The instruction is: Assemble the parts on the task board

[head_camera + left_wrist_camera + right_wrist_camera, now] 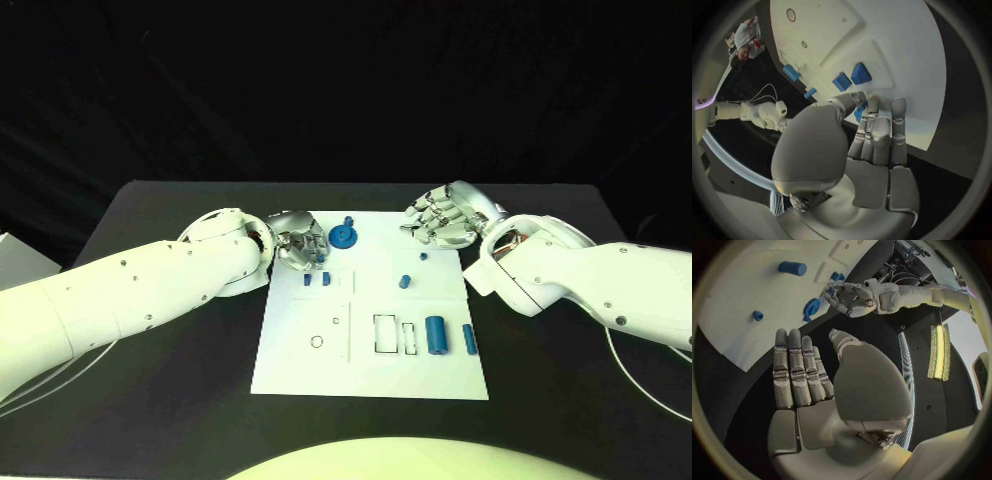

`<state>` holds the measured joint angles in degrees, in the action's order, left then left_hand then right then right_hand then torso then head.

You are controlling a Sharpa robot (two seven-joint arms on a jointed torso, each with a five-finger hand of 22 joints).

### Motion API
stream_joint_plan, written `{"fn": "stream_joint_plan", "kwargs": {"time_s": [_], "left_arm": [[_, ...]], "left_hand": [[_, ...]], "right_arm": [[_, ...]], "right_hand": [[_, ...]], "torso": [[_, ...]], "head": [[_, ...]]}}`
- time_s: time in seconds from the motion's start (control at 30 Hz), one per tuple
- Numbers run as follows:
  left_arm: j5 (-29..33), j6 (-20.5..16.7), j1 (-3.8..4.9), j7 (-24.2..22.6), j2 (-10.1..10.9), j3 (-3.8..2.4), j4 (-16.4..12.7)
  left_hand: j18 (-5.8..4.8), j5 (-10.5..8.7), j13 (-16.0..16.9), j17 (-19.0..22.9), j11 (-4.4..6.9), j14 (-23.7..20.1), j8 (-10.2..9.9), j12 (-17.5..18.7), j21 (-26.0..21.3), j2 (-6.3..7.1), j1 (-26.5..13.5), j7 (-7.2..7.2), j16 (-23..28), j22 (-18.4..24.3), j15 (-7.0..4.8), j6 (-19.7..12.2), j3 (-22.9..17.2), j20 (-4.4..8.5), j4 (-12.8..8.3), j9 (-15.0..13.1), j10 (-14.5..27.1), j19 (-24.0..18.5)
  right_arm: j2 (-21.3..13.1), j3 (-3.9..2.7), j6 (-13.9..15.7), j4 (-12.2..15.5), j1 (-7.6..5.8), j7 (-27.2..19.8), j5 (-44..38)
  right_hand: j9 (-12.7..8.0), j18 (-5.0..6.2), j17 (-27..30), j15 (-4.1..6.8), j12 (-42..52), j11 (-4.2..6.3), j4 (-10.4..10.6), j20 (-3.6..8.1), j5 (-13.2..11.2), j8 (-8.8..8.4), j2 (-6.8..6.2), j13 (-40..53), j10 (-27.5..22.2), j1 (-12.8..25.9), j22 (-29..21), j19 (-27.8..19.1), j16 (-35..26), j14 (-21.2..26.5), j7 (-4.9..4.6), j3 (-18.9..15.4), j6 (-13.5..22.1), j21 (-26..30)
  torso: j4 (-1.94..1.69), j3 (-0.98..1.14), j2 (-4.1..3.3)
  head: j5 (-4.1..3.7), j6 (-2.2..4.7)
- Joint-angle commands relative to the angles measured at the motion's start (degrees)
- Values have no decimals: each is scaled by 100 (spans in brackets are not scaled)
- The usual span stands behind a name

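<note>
Spanning the middle of the black table [159,400], the white task board [368,370] lies flat, long side running away from the robot. Left arm [130,290] comes in low across the table's near-left; right arm [577,275] crosses from the opposite side. Left hand [300,243] sits over the board's far-left corner, fingers curled down toward the surface; the wrist view puts its fingertips [873,107] at the board's edge with a bit of blue just under them, but whether anything is pinched cannot be told. Right hand [443,216] hovers near the far-right corner, palm tilted down, fingers straight and side by side, holding nothing. Parts on the board, by size: a round blue knob [343,236] at the far edge, just beside the left hand; a blue cylinder [437,336] lying beside a rectangular cutout near the right side; a slimmer blue peg [470,338] just right of it; two small blue blocks [317,279] near the left edge; a small blue stud [405,280] mid-board.
</note>
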<state>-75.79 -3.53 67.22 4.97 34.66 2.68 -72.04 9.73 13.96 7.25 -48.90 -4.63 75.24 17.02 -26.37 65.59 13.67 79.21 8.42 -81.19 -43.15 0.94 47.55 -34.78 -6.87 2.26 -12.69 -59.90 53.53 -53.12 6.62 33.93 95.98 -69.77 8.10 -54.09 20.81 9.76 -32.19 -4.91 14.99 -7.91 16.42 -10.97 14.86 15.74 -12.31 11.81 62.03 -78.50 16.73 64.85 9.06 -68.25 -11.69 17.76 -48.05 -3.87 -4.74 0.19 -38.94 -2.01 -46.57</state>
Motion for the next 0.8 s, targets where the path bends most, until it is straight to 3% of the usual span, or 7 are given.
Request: {"fn": "stream_joint_plan", "kwargs": {"time_s": [0.03,0.37,0.57,0.67,0.73,0.8], "left_arm": [[63,29,-6,-21,-1,0,-14],[66,23,-7,11,41,-6,-18],[57,30,-8,47,136,-21,-38],[56,13,-7,56,205,-36,-52],[75,-14,-7,49,271,-62,-61],[99,-42,-6,17,311,-83,-62]], "left_hand": [[56,-3,9,10,-8,-49,-43,42,-34,5,-80,-5,8,14,1,-60,20,-2,-16,15,36,-58],[56,-2,23,19,-2,-52,-108,44,-41,11,-87,-1,5,20,-3,-146,31,-1,-19,37,20,-54],[77,-4,35,187,-33,-145,-169,80,-129,45,-123,-21,47,154,19,-221,82,-9,-10,55,116,-164],[79,0,43,247,-56,-190,-193,96,-156,50,-125,-36,63,181,38,-249,107,-22,-11,62,191,-192],[77,3,49,344,-94,-255,-208,118,-175,44,-120,-44,83,191,69,-253,130,-44,-11,63,302,-208],[77,7,51,526,-116,-350,-210,127,-188,30,-108,-35,129,199,88,-242,134,-60,-13,61,366,-219]], "right_arm": [[3,0,-87,-1,5,-22,-25],[-6,2,-127,-14,8,2,-33],[-36,2,-406,-95,9,82,-290],[-56,2,-543,-154,9,76,-575],[-72,2,-643,-220,9,54,-820],[-85,2,-720,-278,9,31,-1021]], "right_hand": [[-6,72,13,5,-35,-10,-2,-14,18,24,-45,-16,-31,-6,-22,-49,-27,53,-29,-49,30,32],[-8,73,25,-5,-32,-17,-4,-25,14,27,-42,-34,-47,-16,-65,-77,-57,79,-33,-64,38,32],[-6,85,46,-4,-97,-25,-83,-33,-41,73,-74,-156,-242,-220,-211,-63,-96,40,-5,-109,7,-4],[-19,90,6,80,-105,33,-167,57,-136,80,-112,-243,-277,-479,-239,177,0,-203,76,-105,-48,-102],[-43,86,-108,229,-107,120,-252,255,-158,71,-134,-334,-218,-708,-167,610,227,-647,158,-70,-147,-342],[-61,82,-190,300,-122,160,-314,372,-160,60,-145,-388,-156,-824,-95,828,358,-877,190,-42,-221,-496]], "torso": [[2,1,-2],[3,2,1],[3,1,6],[1,1,9],[1,3,10],[1,1,14]], "head": [[3,0],[3,4],[-10,24],[-19,30],[-26,37],[-33,47]]}}
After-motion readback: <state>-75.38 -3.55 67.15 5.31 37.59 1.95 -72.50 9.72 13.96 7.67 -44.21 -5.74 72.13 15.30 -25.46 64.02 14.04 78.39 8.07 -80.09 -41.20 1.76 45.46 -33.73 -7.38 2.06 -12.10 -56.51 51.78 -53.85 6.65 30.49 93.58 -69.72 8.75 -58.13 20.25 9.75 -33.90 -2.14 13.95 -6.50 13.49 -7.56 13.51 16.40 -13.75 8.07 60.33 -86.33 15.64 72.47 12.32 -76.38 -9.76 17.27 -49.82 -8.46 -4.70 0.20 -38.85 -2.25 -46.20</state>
